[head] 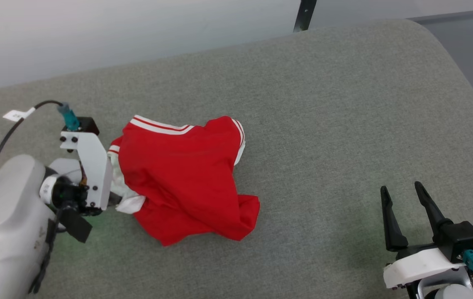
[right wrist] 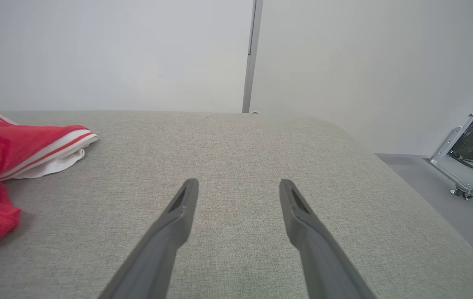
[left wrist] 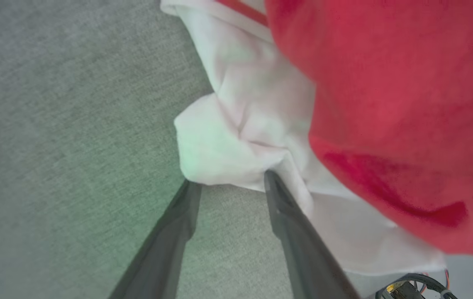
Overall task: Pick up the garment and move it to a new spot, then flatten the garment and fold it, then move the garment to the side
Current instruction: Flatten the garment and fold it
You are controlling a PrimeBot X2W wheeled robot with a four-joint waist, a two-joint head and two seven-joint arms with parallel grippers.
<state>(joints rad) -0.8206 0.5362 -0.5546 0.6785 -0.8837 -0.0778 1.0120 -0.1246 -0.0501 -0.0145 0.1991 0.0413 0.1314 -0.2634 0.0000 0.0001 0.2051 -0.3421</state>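
Left wrist view: we look along the left claw. Its two dark tapered fingers are spread apart, with grey cloth showing between them. A crumpled white sleeve lies right at the fingertips. One tip touches its fold, and nothing is clamped. Beyond the claw and to one side bulks the red T-shirt, soft and matte, with a striped band at its far edge. The padded surface under the claw is a woven grey-green fabric.

Head view: the T-shirt lies in a loose, rumpled heap directly ahead of the left claw and touching it. It is well apart from the right claw, whose long pointed fingers stand wide with nothing between them.

Right wrist view: the right claw's fingers splay over the padded surface. The shirt's striped trim and a white edge lie far off to its left. A pale wall rises behind.

We judge that the first step, the pick-up, is in hand and not yet done. The next move calls for easing the left claw forward so a fold sits between its fingers, then closing firmly, since limp cloth slips and bunches
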